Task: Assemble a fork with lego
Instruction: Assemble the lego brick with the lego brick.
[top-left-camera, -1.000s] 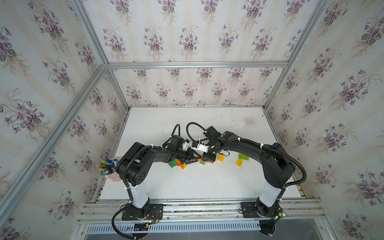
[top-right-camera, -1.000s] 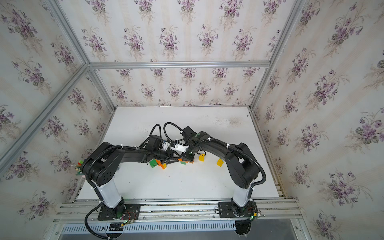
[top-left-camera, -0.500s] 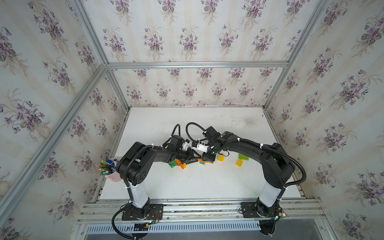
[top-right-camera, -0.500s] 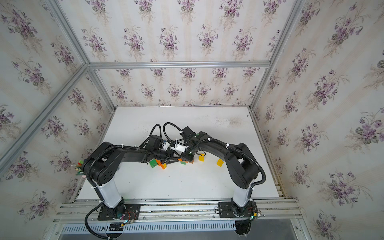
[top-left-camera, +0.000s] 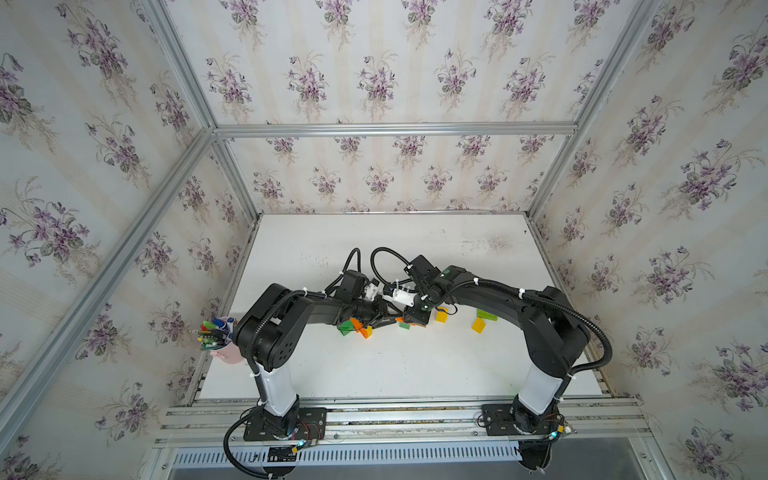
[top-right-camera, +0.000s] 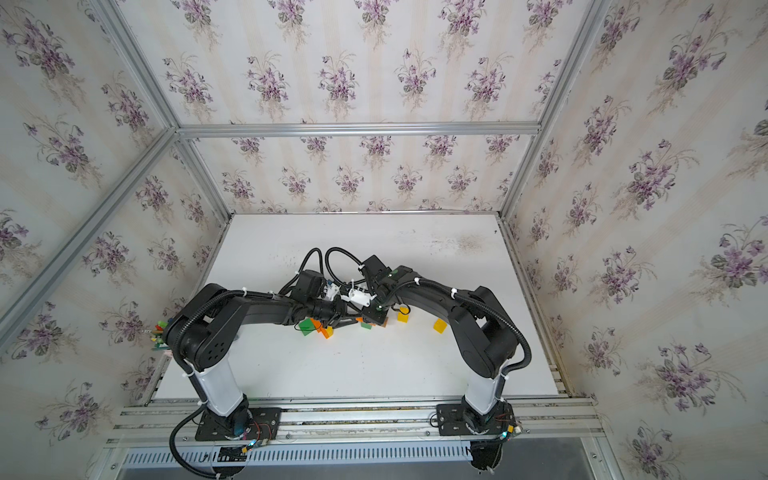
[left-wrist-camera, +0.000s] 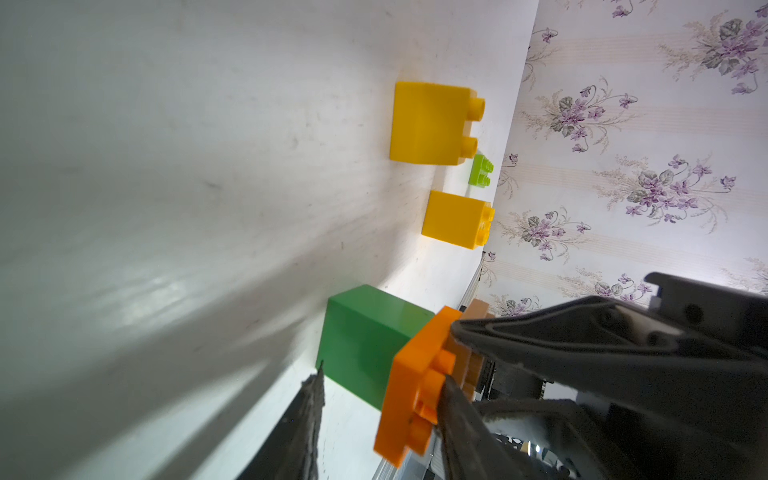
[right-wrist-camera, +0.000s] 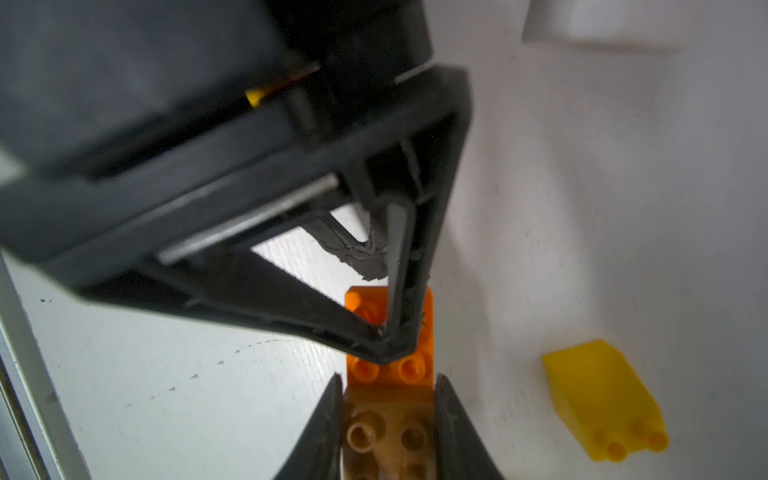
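My right gripper (right-wrist-camera: 388, 380) is shut on a brown lego brick (right-wrist-camera: 386, 432), its two fingers pressed to the brick's sides. An orange lego plate (right-wrist-camera: 409, 370) is joined to that brick's far end, studs showing. My left gripper (left-wrist-camera: 382, 378) meets it from the other side with its jaws a little apart. One finger lies on the plate's (left-wrist-camera: 409, 382) studs and a strip of table shows between the other finger and the plate. In both top views the two grippers (top-left-camera: 388, 319) (top-left-camera: 413, 320) meet at mid-table.
A green brick (left-wrist-camera: 365, 340) stands right behind the plate. Two yellow bricks (left-wrist-camera: 428, 124) (left-wrist-camera: 455, 220) and a lime one (left-wrist-camera: 481, 170) lie further right. Green (top-left-camera: 345, 326) and orange (top-left-camera: 366, 331) bricks sit under my left forearm. A pen cup (top-left-camera: 216, 332) stands at the left edge.
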